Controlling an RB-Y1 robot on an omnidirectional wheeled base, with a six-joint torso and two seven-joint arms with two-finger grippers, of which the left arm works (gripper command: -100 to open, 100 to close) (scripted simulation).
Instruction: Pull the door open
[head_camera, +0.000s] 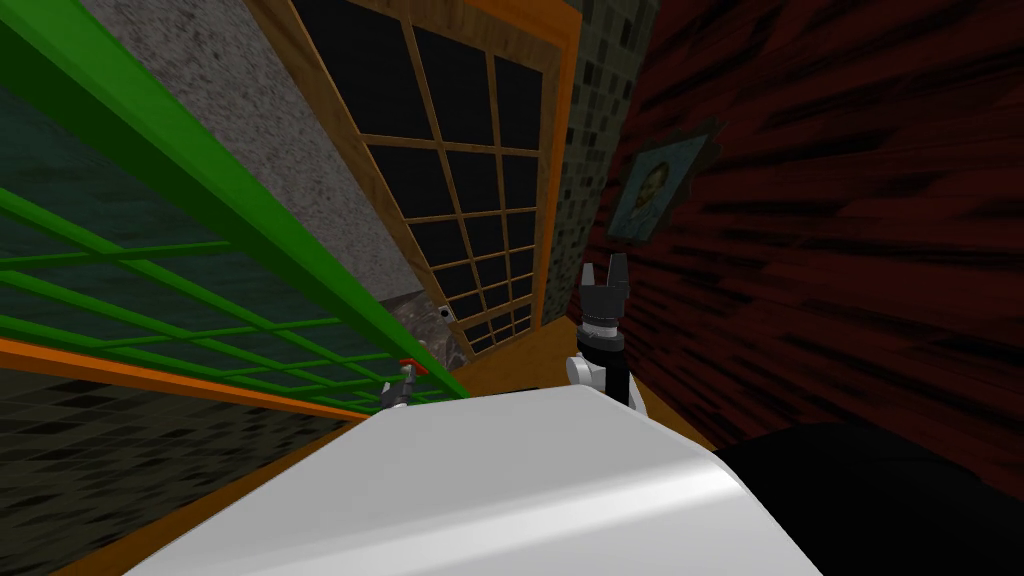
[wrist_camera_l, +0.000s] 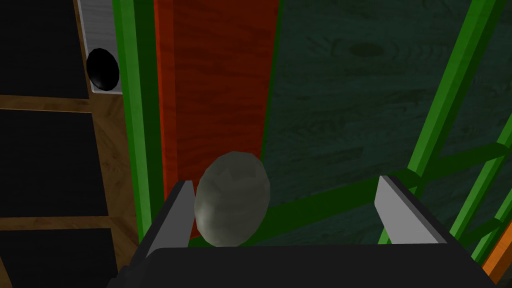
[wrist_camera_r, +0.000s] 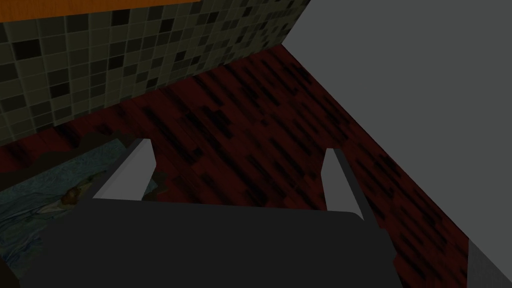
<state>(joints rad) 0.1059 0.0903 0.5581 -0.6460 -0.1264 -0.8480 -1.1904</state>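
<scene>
Standing close against a green door (head_camera: 110, 255) with a green lattice. Holding the left gripper (wrist_camera_l: 285, 181) at the door's grey knob (wrist_camera_l: 232, 199), which sits by the red strip (wrist_camera_l: 215, 75) along the door's edge. Fingers spread apart, with the knob between them and just beside one finger, not clamped. Holding the right gripper (head_camera: 606, 262) raised toward a dark red wall (head_camera: 850, 250), fingers apart.

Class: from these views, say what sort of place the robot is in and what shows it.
Probably indoors in a house, at a doorway: a green barred door with a grey knob, a wood-framed lattice of black panes beside it, and a framed portrait on a dark red wall.
</scene>
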